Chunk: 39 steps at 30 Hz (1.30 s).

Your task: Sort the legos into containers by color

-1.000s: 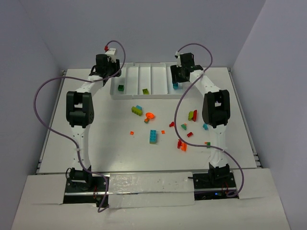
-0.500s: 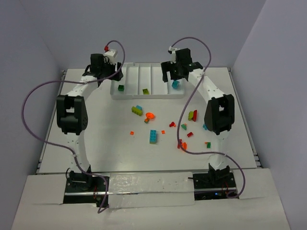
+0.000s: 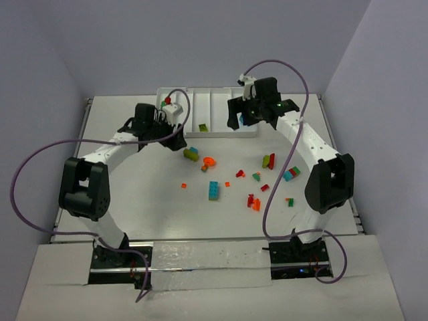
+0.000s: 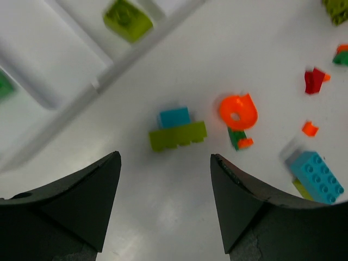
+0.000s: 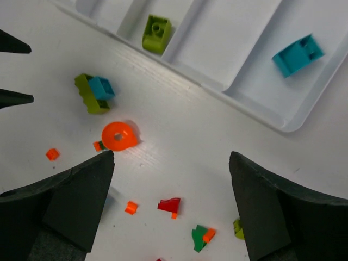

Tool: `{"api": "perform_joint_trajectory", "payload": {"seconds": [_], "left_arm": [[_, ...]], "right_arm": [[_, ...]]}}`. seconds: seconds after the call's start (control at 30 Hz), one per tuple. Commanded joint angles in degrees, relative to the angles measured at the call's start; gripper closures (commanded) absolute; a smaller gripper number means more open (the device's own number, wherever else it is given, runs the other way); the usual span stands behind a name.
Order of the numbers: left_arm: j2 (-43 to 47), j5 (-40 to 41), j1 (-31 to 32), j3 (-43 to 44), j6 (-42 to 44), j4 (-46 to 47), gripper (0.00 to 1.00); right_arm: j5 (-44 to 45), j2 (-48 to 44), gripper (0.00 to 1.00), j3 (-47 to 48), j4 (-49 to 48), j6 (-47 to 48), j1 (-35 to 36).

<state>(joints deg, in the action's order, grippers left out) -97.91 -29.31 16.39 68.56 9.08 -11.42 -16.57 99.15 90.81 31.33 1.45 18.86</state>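
Just let go with left gripper [image 4: 166, 163] and right gripper [image 5: 171, 163], jaws spread and empty, drawn back off the tray [image 3: 231, 135]. Left teal brick [image 5: 296, 54] in end compartment [image 5: 261, 81], seemingly a dark green one [image 4: 3, 86] opposite. Still to sort: legos [image 3: 213, 190] loose on table [image 3: 154, 214]

White table [image 3: 160, 214], plain pale walls [image 3: 200, 40]
Walls of greyish lilac close the table in on three sides; a glossy, wrinkled strip [image 3: 207, 257] lies across its near edge.

The legos [image 4: 178, 130] look like glossy hard plastic. The white tray [image 5: 217, 89] is smooth, faintly shiny plastic, and the table [image 5: 179, 157] is matt white. The fingers [image 4: 81, 201] of the left gripper [image 4: 165, 157] are dull black plastic.
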Motion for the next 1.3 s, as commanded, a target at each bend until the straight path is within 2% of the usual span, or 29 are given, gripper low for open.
{"api": "perform_joint_trajectory", "payload": {"seconds": [0.0, 0.17, 0.3, 0.47, 0.57, 0.7, 1.27], "left_arm": [[5.32, -1.32, -0.38, -4.27, -6.06, 4.55, 0.25], [9.17, -7.10, -5.37, -6.76, -13.60, 6.42, 0.24], [10.04, -8.08, -7.35, -6.40, -14.36, 4.55, 0.24], [10.89, -8.75, -9.43, -7.02, -14.36, 3.76, 0.24], [11.51, -8.92, -9.88, -7.65, -14.18, 3.95, 0.23], [11.62, -9.07, -10.06, -7.90, -13.81, 4.09, 0.23], [11.16, -10.68, -10.85, -8.97, -15.41, 5.26, 0.22]], "right_arm": [[-2.26, -0.91, 0.11, -3.06, -0.83, 3.53, 4.27], [0.42, 3.57, 0.30, -3.98, -3.98, 5.12, 12.78], [2.13, 11.07, 0.34, 1.19, -3.65, 4.90, 16.15], [3.91, 19.65, 0.29, 9.18, -1.48, 4.45, 18.13], [3.12, 22.65, 0.18, 12.28, -0.57, 4.09, 18.32], [2.89, 26.20, 0.11, 15.24, 0.87, 5.10, 18.39], [1.01, 34.18, 0.10, 22.40, 3.39, 8.48, 19.02]]}}
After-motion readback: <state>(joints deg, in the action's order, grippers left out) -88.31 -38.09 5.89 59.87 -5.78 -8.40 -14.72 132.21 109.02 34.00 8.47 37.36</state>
